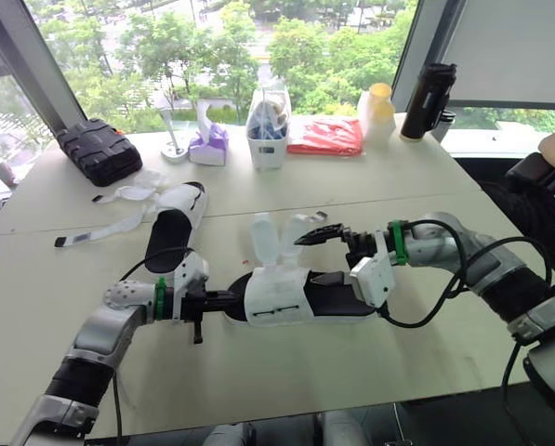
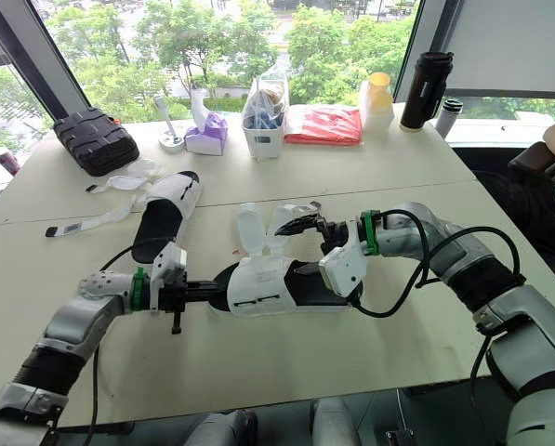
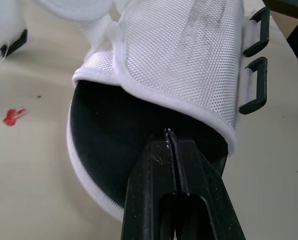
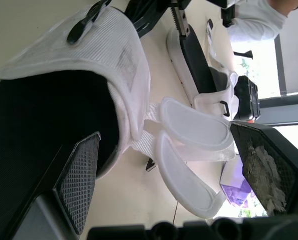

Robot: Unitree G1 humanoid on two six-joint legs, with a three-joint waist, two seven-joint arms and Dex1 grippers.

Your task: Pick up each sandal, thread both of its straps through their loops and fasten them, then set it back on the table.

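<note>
Left eye view, left gripper closed at sandal, right gripper open by straps, second sandal behind

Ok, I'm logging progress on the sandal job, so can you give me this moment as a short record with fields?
near sandal: centre of the table, between both grippers
straps: both standing up, unthreaded
loops: black, nothing through them
left gripper: shut on the near sandal's sole rim
right gripper: open, fingers beside the straps
far sandal: on the table, farther back on the robot's left
far sandal's straps: loose, trailing on the table
fastened: none yet
</note>
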